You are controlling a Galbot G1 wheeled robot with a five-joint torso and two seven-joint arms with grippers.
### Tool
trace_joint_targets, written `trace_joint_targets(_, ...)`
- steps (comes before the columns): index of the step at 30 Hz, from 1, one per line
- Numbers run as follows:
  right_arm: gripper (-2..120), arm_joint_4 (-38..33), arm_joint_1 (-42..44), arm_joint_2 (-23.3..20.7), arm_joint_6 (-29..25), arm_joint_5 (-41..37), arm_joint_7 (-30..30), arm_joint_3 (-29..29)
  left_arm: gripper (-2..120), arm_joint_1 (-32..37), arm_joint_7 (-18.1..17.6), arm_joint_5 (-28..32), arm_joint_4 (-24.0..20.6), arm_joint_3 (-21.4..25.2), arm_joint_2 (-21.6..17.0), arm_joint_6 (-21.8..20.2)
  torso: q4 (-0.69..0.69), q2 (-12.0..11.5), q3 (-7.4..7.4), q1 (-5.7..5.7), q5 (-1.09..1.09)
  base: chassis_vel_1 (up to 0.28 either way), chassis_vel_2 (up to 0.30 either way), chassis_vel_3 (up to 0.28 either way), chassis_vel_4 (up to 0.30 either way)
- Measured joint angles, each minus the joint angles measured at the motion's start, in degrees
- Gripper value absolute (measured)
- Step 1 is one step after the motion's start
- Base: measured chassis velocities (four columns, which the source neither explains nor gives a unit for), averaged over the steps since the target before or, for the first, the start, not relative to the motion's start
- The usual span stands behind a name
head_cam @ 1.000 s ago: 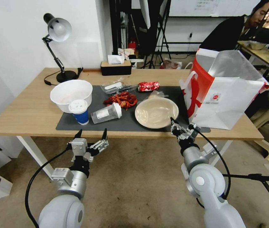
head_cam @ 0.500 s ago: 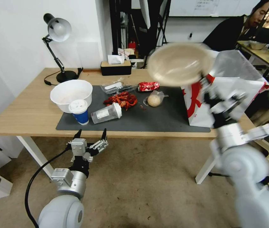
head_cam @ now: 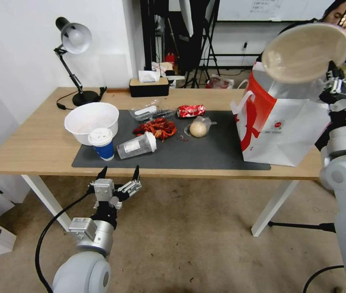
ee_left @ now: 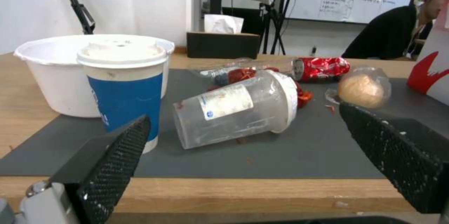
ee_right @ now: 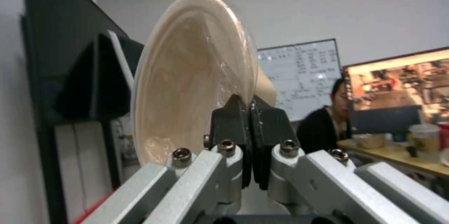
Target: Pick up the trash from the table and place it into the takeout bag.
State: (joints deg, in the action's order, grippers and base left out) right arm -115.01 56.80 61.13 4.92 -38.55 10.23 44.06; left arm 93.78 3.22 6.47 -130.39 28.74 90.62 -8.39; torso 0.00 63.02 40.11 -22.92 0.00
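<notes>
The right gripper (head_cam: 336,83) is pinching the beige container (head_cam: 305,52) by its rim, tilted above the bag (head_cam: 291,130); the left gripper (head_cam: 118,176), spread and empty, is idling; that thin edge hold risks slipping.

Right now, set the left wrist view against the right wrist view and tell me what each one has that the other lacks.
Left wrist view alone: the open left gripper short of the table edge, facing the blue paper cup, the tipped clear plastic cup, the white bowl and the crushed red can.

Right wrist view alone: the right gripper shut on the rim of the beige container, held on edge in the air.

Both: the whiteboard and a seated person behind.
</notes>
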Motion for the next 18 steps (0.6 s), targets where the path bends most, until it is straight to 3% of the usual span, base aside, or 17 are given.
trace_joint_targets(5,18,0.48,0.42,0.38,3.88,2.76,2.11,0.24,100,-0.11,0.04,0.00,0.00,0.02,0.01,0.03,0.00,0.00,-0.01,0.01,-0.01,0.000,0.000,0.000,0.000)
trace_joint_targets(14,46,0.13,0.44,0.14,4.37,1.48,2.58,0.78,100,-0.13,0.06,0.02,0.00,0.11,-0.10,0.05,0.00,0.00,0.00,0.00,0.00,0.000,0.000,0.000,0.000)
trace_joint_targets(18,66,-6.12,1.89,-0.08,2.87,-10.64,0.07,1.11,100,-0.16,0.07,0.16,-0.01,0.19,-0.33,0.38,0.01,0.00,-0.01,0.00,-0.02,0.000,0.000,0.000,0.000)
